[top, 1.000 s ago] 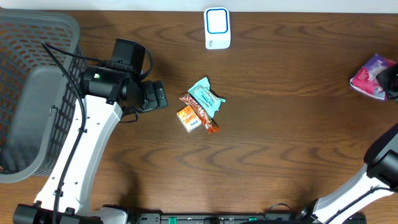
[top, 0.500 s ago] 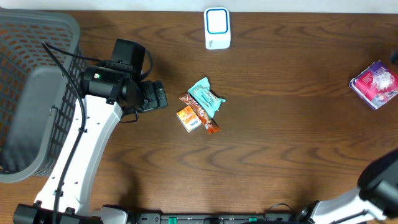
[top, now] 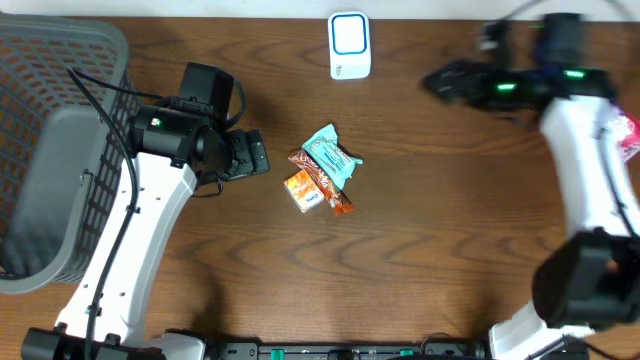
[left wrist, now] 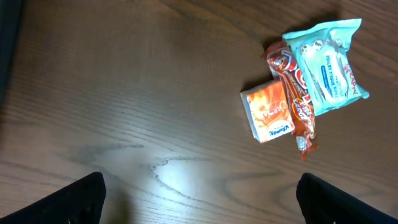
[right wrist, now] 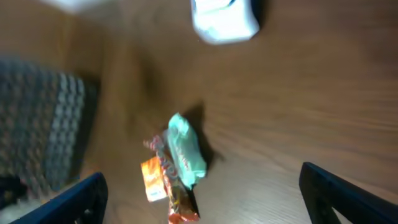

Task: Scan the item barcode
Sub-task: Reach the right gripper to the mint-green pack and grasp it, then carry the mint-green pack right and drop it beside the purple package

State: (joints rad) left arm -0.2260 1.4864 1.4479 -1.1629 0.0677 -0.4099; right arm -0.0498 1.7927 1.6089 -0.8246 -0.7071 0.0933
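Three small packets lie together mid-table: a teal tissue pack (top: 332, 155) (left wrist: 326, 65) (right wrist: 185, 152), a red-brown snack bar (top: 322, 180) (left wrist: 295, 93) (right wrist: 174, 193) and an orange packet (top: 303, 190) (left wrist: 267, 112) (right wrist: 152, 177). The white and blue scanner (top: 349, 45) (right wrist: 224, 18) stands at the back edge. My left gripper (top: 258, 155) (left wrist: 199, 211) hangs open just left of the packets, holding nothing. My right gripper (top: 435, 80) (right wrist: 205, 205), blurred by motion, is open and empty above the table, right of the scanner. A pink pack (top: 630, 135) lies at the far right edge.
A grey mesh basket (top: 60, 150) (right wrist: 37, 124) fills the left end of the table. The right arm's white link (top: 585, 160) crosses the right side, partly covering the pink pack.
The right gripper opened and let go of the pink pack at the right edge. Its arm then swung left into view toward the scanner. The left arm stayed still.
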